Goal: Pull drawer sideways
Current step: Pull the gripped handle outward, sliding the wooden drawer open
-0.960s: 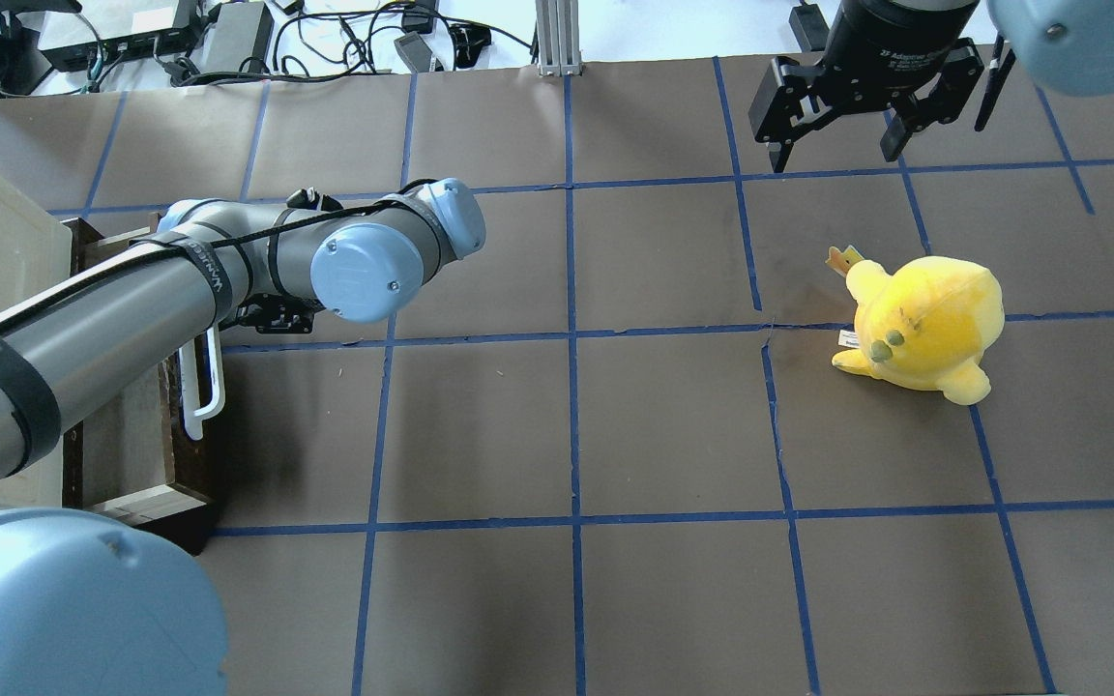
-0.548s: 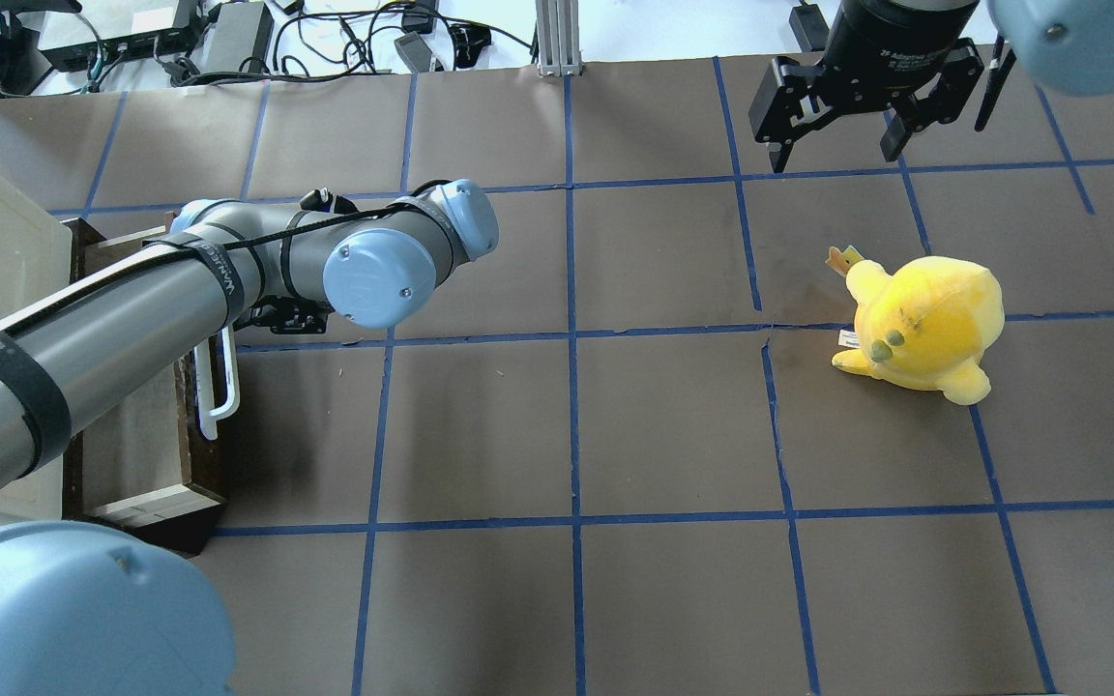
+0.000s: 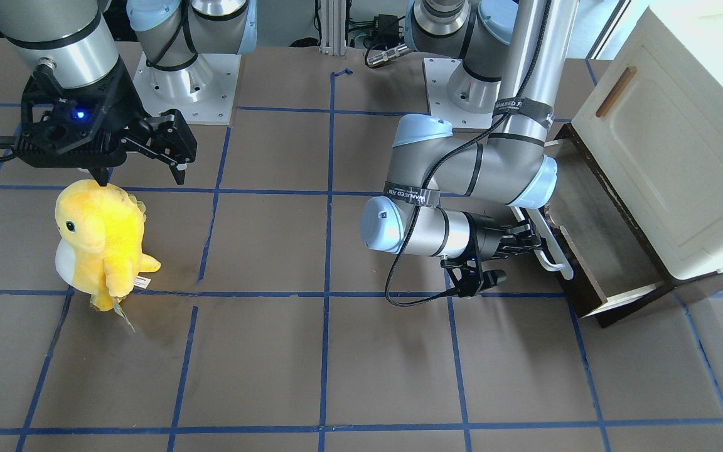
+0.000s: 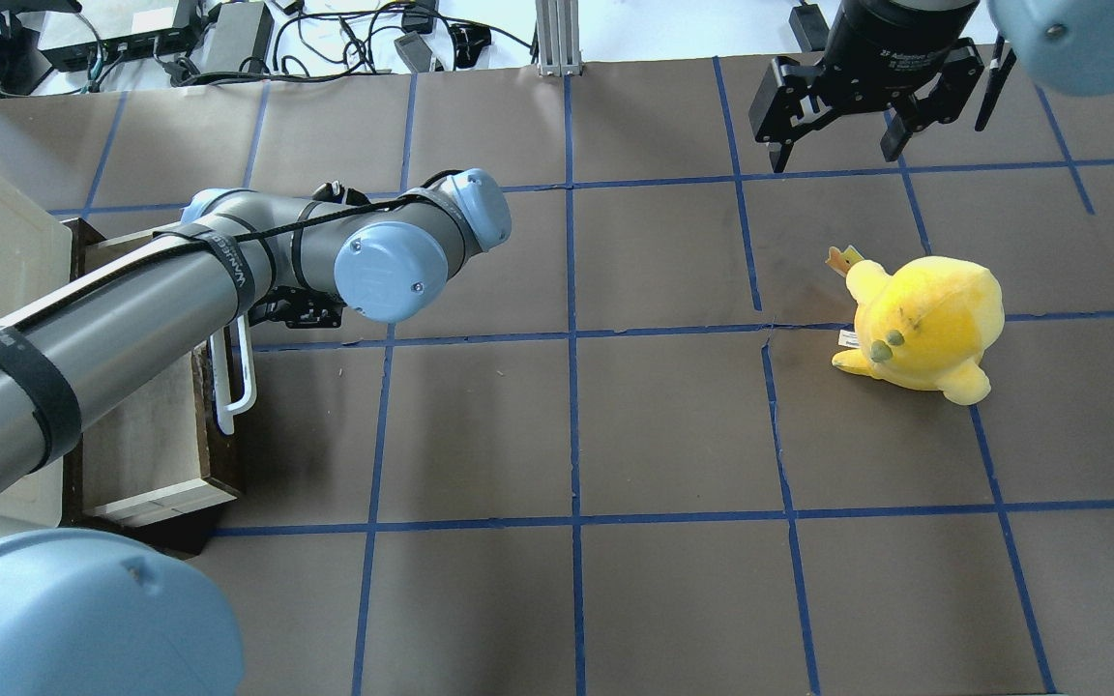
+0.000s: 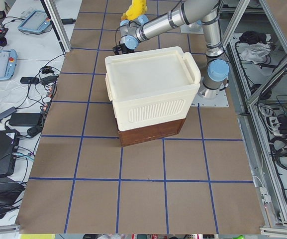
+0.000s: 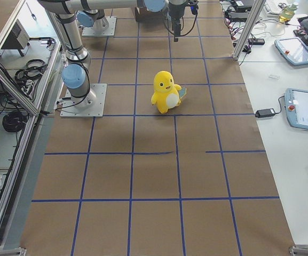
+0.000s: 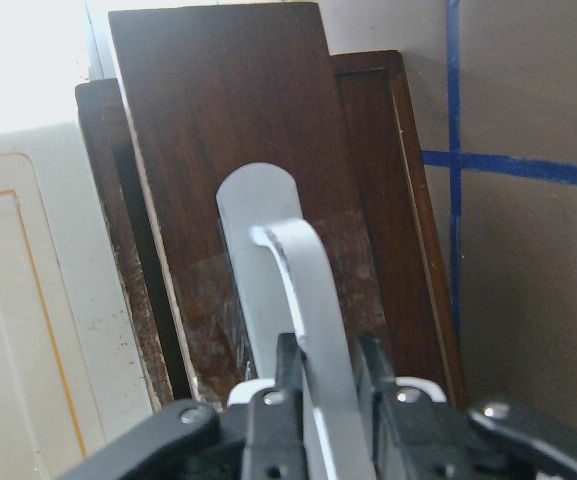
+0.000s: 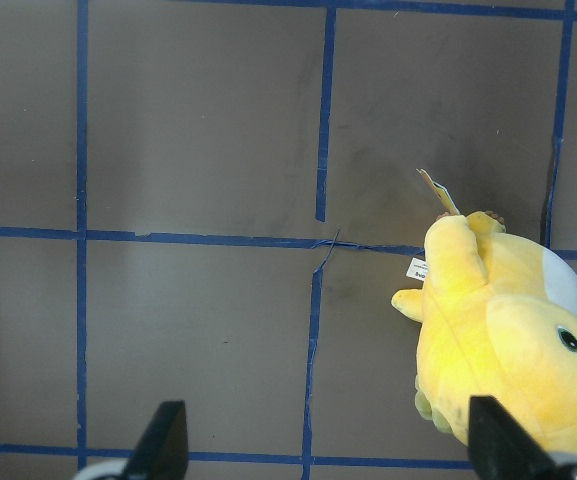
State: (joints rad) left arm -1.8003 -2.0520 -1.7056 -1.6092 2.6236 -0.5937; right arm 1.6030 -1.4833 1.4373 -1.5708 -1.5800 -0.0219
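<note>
The drawer [image 3: 594, 220] stands part-way out from under the cream cabinet [image 3: 669, 144]; its dark brown front [image 4: 201, 406] and greyish bottom [image 4: 146, 435] show in the overhead view. My left gripper [image 3: 528, 242] is shut on the drawer's white bar handle [image 3: 555, 256]. The left wrist view shows the handle [image 7: 313, 300] pinched between the fingers [image 7: 373, 365], with the dark front [image 7: 238, 150] behind it. In the overhead view the handle [image 4: 233, 387] shows below my forearm. My right gripper [image 4: 833, 155] is open and empty, hovering above the table behind the plush.
A yellow plush toy [image 4: 924, 324] stands on the right half of the table in the overhead view and the right wrist view [image 8: 498, 330], but on the left in the front view. The cabinet [image 5: 148, 84] sits on a dark brown base at the table's left end. Blue tape lines grid the brown table.
The drawer has slid further out of the cabinet, toward the table's middle, with my left gripper holding its handle. The right arm and the plush have not moved.
</note>
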